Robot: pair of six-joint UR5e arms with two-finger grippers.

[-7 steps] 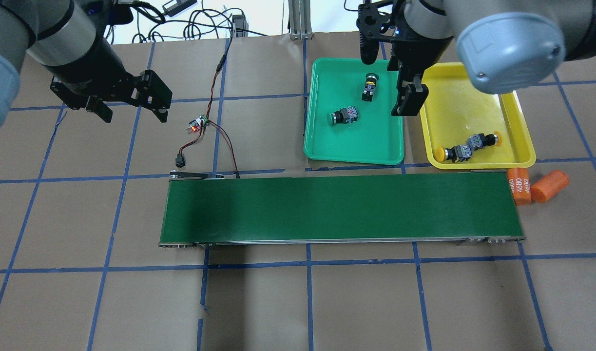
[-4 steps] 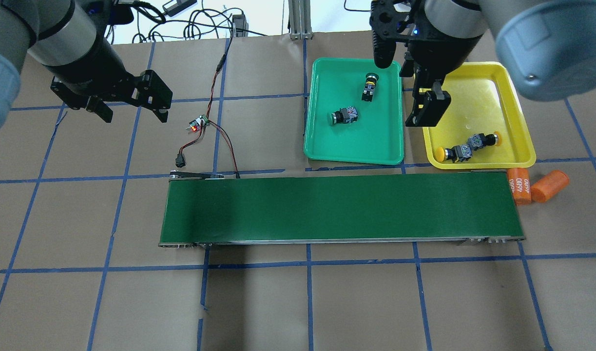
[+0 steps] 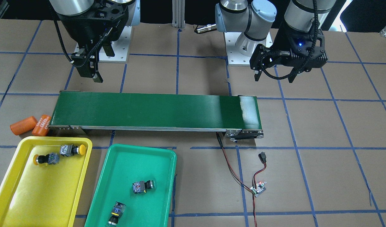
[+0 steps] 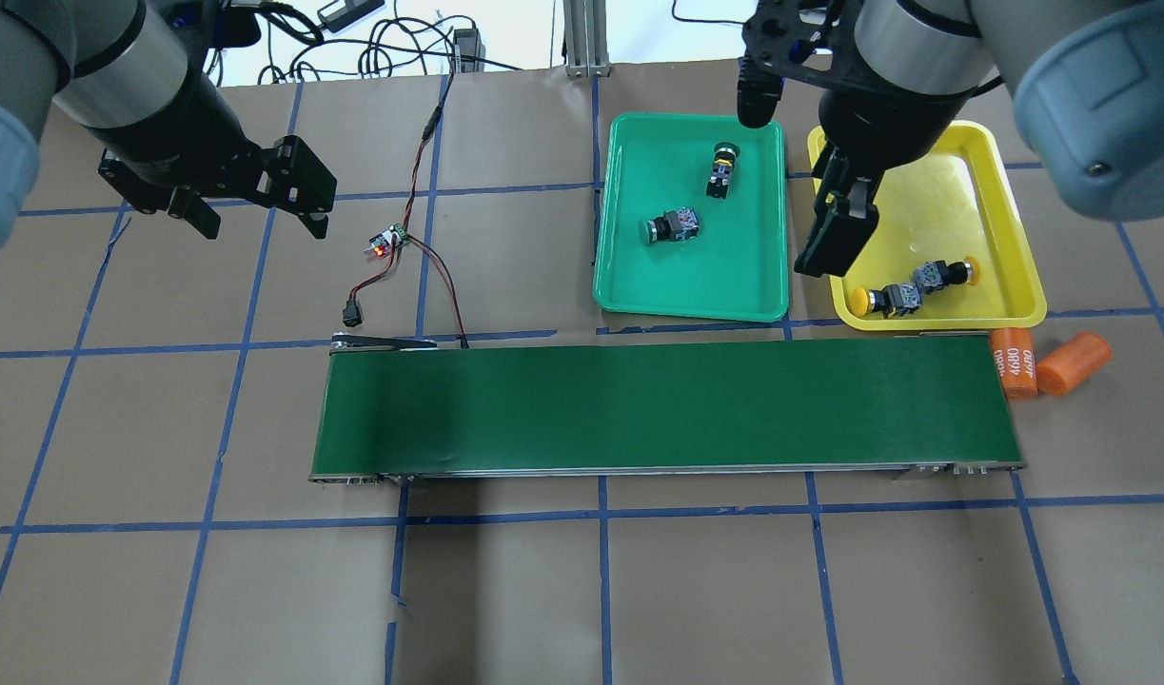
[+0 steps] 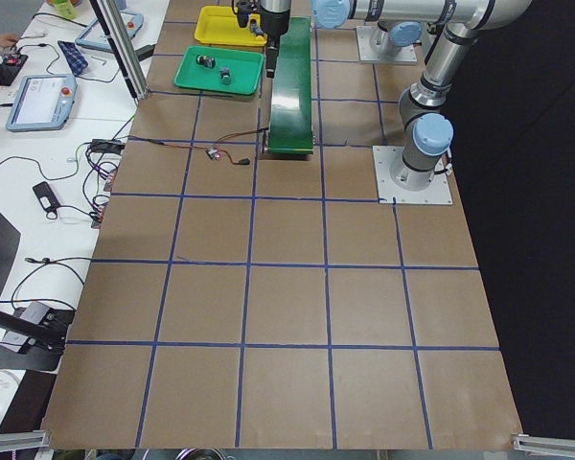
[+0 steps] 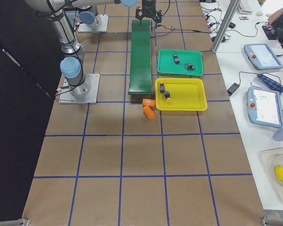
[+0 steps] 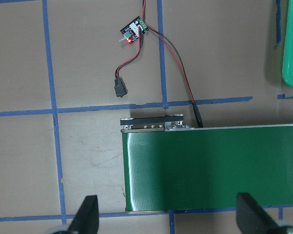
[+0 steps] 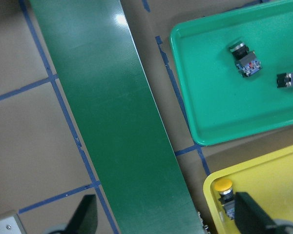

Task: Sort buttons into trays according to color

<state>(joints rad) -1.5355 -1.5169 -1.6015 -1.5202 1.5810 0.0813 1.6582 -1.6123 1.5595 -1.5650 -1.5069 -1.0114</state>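
Two green-capped buttons (image 4: 672, 226) (image 4: 721, 171) lie on their sides in the green tray (image 4: 734, 271). The yellow tray (image 4: 924, 190) to its right holds two yellow-capped buttons (image 4: 886, 299) (image 4: 943, 274), lying end to end near its front edge. My right gripper (image 4: 789, 176) hangs open and empty, high over the gap between the two trays; its wrist view shows both trays' corners and one yellow button (image 8: 223, 187). My left gripper (image 4: 258, 226) is open and empty, far left above the table, looking down on the belt's left end (image 7: 185, 165).
A long dark-green conveyor belt (image 4: 667, 409) runs across the middle of the table in front of the trays. Two orange cylinders (image 4: 1016, 363) (image 4: 1074, 363) lie off its right end. A small circuit board (image 4: 386, 243) with red and black wires sits behind its left end.
My right gripper has moved right and toward the belt, from over the green tray's right side to the gap beside the yellow tray. The left arm and all buttons have stayed still.
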